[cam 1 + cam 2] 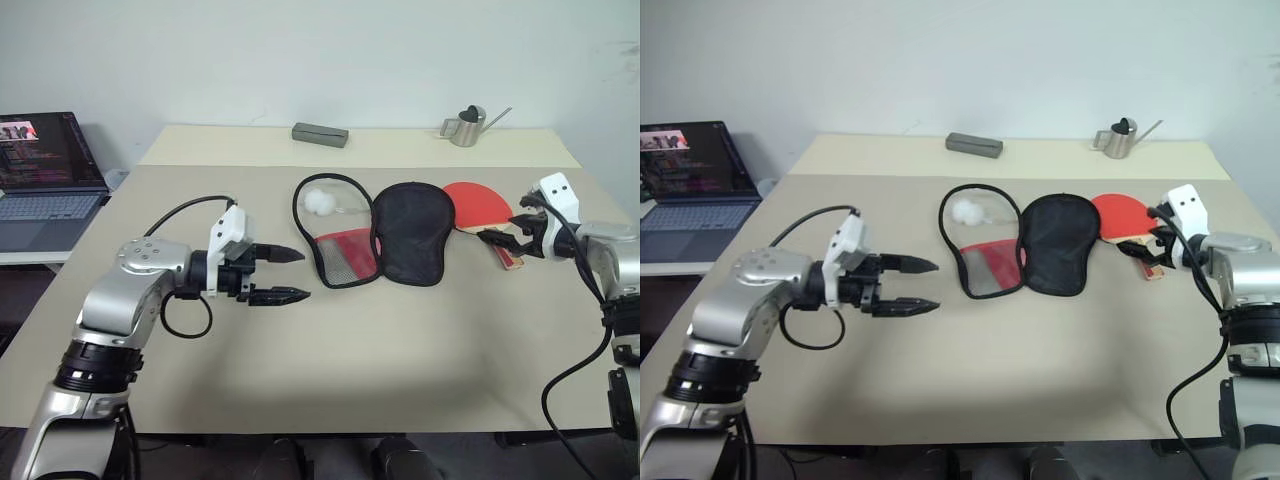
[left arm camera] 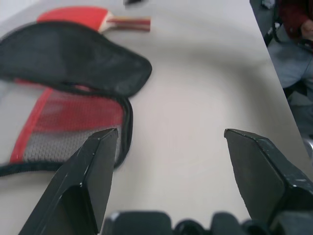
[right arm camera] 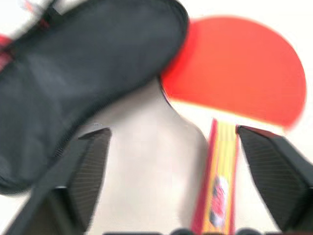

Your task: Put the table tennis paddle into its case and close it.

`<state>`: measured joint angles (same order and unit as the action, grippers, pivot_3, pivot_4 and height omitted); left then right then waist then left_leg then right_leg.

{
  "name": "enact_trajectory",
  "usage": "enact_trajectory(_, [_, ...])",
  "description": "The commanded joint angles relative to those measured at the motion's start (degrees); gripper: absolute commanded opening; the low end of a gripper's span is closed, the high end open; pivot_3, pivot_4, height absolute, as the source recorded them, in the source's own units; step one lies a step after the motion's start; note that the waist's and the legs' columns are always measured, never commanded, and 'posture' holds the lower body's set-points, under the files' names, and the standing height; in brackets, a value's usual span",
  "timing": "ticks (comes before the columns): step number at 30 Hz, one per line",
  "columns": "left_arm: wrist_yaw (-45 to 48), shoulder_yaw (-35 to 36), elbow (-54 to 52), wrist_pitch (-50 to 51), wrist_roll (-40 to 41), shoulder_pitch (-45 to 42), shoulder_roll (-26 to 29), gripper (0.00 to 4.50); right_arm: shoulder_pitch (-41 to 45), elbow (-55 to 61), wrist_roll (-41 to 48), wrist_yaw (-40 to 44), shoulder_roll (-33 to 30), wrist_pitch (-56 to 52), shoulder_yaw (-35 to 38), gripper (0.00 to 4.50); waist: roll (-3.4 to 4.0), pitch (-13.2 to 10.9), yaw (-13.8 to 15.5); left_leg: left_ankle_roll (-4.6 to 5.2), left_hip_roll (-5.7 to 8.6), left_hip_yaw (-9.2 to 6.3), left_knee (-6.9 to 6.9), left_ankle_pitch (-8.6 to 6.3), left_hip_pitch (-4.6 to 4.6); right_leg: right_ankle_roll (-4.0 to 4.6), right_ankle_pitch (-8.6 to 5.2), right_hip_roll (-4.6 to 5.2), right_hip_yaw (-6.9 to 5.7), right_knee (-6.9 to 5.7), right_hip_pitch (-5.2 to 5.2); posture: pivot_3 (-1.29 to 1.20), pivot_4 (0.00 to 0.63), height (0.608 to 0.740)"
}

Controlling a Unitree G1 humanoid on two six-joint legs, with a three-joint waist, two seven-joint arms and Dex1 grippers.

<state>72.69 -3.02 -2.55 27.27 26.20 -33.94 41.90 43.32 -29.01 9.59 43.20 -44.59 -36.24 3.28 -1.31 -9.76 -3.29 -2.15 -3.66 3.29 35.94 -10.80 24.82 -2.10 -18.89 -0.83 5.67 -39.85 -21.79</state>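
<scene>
We are working at the beige table (image 1: 400,360), where the flat table tennis paddle (image 1: 478,205) with its round red rubber face and striped wooden handle is lying toward the right edge, its head tucked just beside the black flap of the case and partly under it. The soft paddle-shaped zip case (image 1: 380,235) is lying unzipped and spread flat near the middle of the table, black half on the right, red mesh half with white table tennis balls on the left. Our right gripper (image 1: 508,243) is hovering over the paddle handle with its two black fingers standing wide apart and clamped on nothing; in the right wrist view the handle is sitting between the fingers. Our left gripper (image 1: 283,274) is waiting near the left side of the case, fingers also spread and empty. We judge the step in hand to be grasping the paddle. To do it well we are lining the fingers squarely across the handle, lowering until they straddle it, closing firmly, then sliding the head into the case while the left gripper steadies the flap.
</scene>
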Motion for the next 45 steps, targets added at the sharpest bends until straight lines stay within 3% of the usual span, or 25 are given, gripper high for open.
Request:
enact_trajectory(1, [-1.2,0.2,0.0,-0.4,-0.2,-3.0,-0.9,3.80,1.1,-3.0,-2.0,-3.4,0.1,4.4,1.2,4.48,0.00,0.0,-0.1,0.00,0.00,0.00,-0.01,0.00,-0.02,0.00,0.00,0.00,0.01,0.00,0.00,0.00,0.150,0.740])
enact_trajectory(16, [-1.0,-1.1,1.1,-0.4,-0.5,-5.1,-2.3,3.80,11.6,-30.5,-3.9,-10.3,7.0,16.0,2.9,4.48,0.00,0.0,-0.1,-0.02,-0.01,0.00,0.00,0.01,-0.04,0.00,-0.01,-0.02,0.00,0.03,0.04,0.00,0.150,0.740])
enact_trajectory(26, [0.5,-1.0,0.1,0.0,0.3,-4.3,-1.9,3.80,14.5,-38.2,-5.5,-14.4,8.9,20.5,2.8,4.48,0.01,0.0,-0.2,-0.03,-0.01,0.00,0.00,0.02,-0.05,0.00,-0.01,-0.01,0.01,0.01,0.06,0.00,0.150,0.740])
enact_trajectory(29, [0.5,-1.0,0.1,0.1,0.2,-4.3,-2.0,3.80,14.7,-39.1,-6.0,-16.4,9.2,21.2,2.9,3.94,0.01,0.0,-0.2,-0.03,-0.01,0.00,0.01,0.02,-0.05,0.00,-0.01,-0.01,0.01,0.00,0.06,0.00,0.150,0.740])
enact_trajectory(38, [0.4,-0.9,0.6,-0.2,-0.1,-4.6,-1.8,3.80,15.0,-39.8,-6.5,-20.5,8.2,21.8,3.8,1.10,0.01,0.0,-0.1,-0.03,0.00,-0.01,0.01,0.02,-0.06,0.00,-0.01,0.00,-0.01,0.00,0.08,0.00,0.150,0.740])
enact_trajectory(45, [-0.3,-0.5,1.5,-0.6,-0.6,-4.6,-1.9,3.80,14.9,-39.1,-5.6,-23.7,7.3,21.0,5.7,1.09,0.01,0.0,-0.1,-0.03,0.01,0.00,0.00,0.02,-0.05,0.00,-0.01,0.01,0.00,0.01,0.07,0.00,0.150,0.740])
